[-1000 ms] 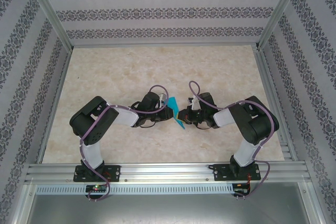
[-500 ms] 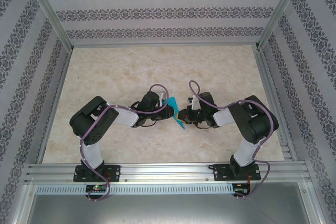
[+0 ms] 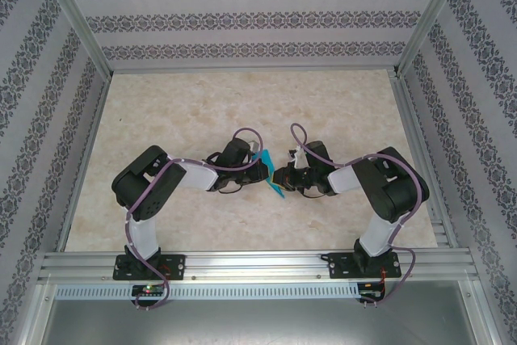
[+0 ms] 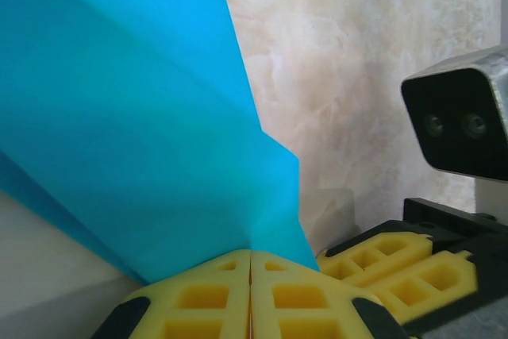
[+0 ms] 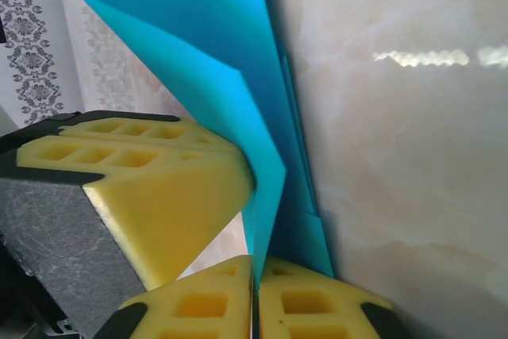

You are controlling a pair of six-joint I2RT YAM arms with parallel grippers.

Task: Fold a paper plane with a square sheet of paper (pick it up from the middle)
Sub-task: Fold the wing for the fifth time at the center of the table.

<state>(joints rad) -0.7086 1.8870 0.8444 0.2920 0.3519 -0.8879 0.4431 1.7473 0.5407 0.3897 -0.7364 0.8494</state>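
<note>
The square sheet of paper [image 3: 277, 191], teal-blue and folded into layered flaps, stands on edge between both grippers at the table's middle. My left gripper [image 3: 263, 172] comes from the left and is shut on the paper [image 4: 143, 117], which fans up from between its yellow fingertips [image 4: 206, 295]. My right gripper [image 3: 279, 177] comes from the right, its yellow fingers [image 5: 317, 299] shut on a lower edge of the paper [image 5: 214, 53]. The two grippers nearly touch. Whether the folds make the paper plane's dart shape I cannot tell.
The marble-patterned table [image 3: 242, 103] lies open behind and beside the arms. Patterned walls and an aluminium frame [image 3: 242, 69] enclose it. The right gripper's fingers [image 4: 413, 263] and its wrist camera [image 4: 460, 121] sit close by in the left wrist view.
The left arm has shifted a little to the right and its wrist has turned. The paper's upper tip looks smaller from above. The right arm has barely moved.
</note>
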